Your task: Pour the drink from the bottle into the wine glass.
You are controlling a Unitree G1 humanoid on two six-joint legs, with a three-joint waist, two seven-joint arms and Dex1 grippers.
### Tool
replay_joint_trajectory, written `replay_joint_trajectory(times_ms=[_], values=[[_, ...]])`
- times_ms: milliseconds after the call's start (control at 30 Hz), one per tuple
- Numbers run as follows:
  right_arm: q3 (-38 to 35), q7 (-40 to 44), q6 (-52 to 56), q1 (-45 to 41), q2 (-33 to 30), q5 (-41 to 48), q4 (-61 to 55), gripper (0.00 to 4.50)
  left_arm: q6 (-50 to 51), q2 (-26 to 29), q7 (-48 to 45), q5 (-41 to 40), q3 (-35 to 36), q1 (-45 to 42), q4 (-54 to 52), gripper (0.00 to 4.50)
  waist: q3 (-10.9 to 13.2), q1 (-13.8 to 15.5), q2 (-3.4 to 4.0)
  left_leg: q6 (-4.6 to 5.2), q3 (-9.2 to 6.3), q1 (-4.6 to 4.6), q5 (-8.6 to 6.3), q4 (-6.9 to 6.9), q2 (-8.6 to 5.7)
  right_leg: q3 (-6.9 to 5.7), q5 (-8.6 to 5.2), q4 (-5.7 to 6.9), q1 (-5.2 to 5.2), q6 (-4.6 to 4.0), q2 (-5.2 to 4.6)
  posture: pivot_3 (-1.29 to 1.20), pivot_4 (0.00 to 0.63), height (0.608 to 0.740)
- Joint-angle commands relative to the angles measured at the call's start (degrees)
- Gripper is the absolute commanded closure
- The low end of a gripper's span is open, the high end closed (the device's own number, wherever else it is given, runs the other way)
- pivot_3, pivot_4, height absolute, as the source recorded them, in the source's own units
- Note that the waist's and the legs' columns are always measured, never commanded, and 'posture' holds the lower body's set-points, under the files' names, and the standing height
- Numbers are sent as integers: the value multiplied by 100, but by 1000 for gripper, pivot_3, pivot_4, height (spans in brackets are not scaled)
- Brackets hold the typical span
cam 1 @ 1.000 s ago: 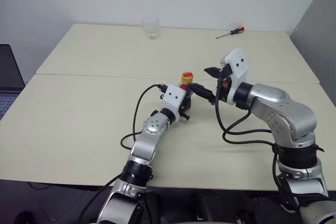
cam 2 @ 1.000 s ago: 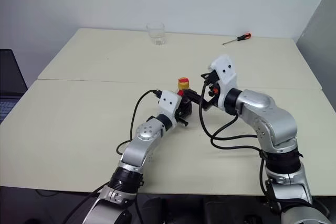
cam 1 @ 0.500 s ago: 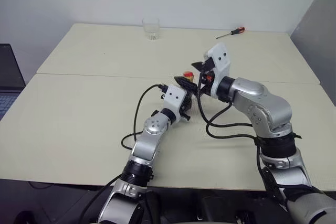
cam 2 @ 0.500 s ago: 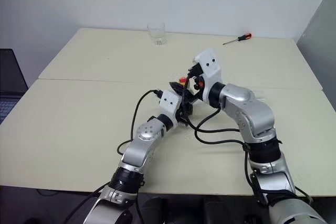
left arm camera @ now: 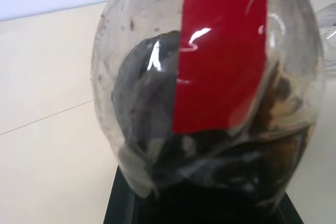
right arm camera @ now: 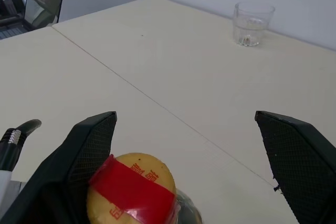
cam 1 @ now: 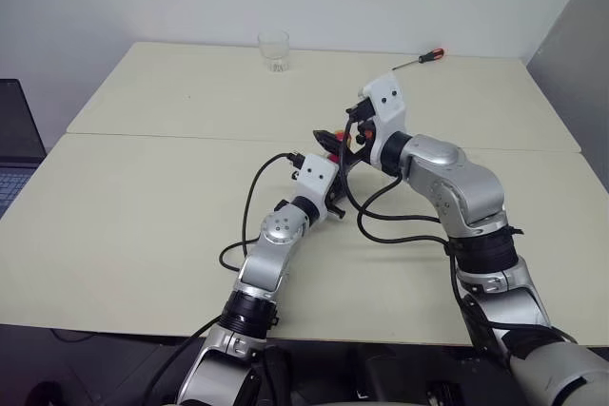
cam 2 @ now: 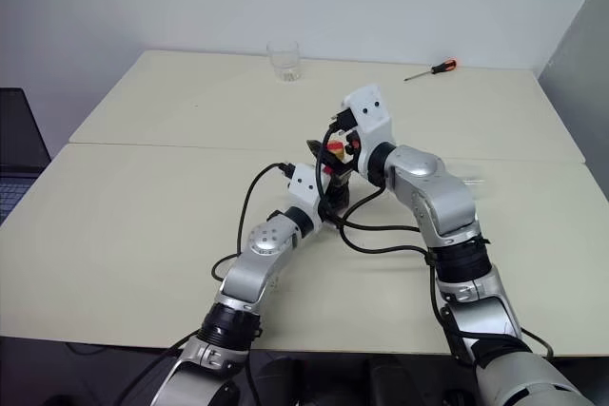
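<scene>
Up close, clear squat bottle (left arm camera: 210, 103), red label, dark drink (left arm camera: 147, 119), left end effector (cam 1: 331, 199) gripping it, right end effector (right arm camera: 184, 166) spread wide.

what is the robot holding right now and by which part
The left hand is shut on the bottle, gripping its lower body. The right hand holds nothing; it is open, one finger on each side of the yellow cap.

Silver metallic arm segments joining at black rings; white angular housings sitting at wrists; black cables looping alongside; black textured fingers (right arm camera: 89, 145) showing on right gripper (right arm camera: 184, 156).
</scene>
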Motion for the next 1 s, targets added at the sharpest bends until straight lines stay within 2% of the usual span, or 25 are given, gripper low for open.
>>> replay_joint_trajectory(times_ms=[33,367,1000], values=[[-367,-91,52,-131,-146,13,-286,0,-140,-32,25,-38,-2,-85,-379,3753,0,0,0,0,-1,0,0,-1,0,0,0,0,0,0,0,0,150,740],[-624,-111,453,125,-442,124,-750,0,-132,-19,-5,-41,-12,-96,-377,3754,0,0,0,0,-1,-1,0,-1,-1,-1,0,-1,0,0,0,0,150,740],[-1196,-100,1381,805,-819,1101,-2147,0,-80,19,-18,-43,-59,-23,-479,3754,0,-1,0,0,-5,-3,0,1,-2,0,-1,0,0,2,0,0,150,740]])
